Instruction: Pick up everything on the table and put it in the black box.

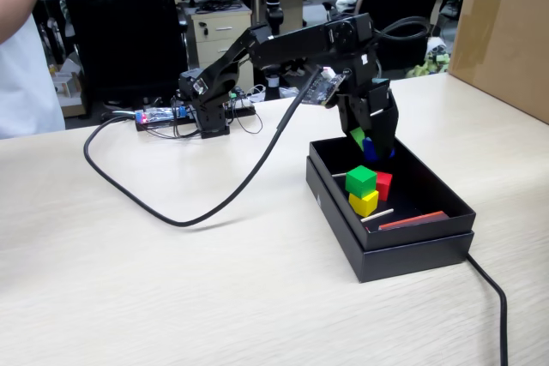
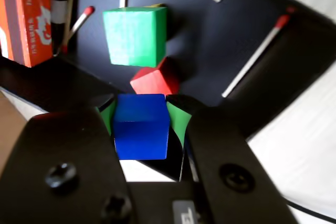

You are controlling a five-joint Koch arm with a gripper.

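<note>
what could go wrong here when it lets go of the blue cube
The gripper, shut on the blue cube, hangs over the black box near its far end. Released there, the cube might strike the rim and bounce out. It could also knock the green cube off the yellow cube.

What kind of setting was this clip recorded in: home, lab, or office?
Most likely a shared office or lab. Behind the table stand black office chairs, a drawer cabinet and more desks, with a brown cardboard carton at the table's right edge in the fixed view.
</note>
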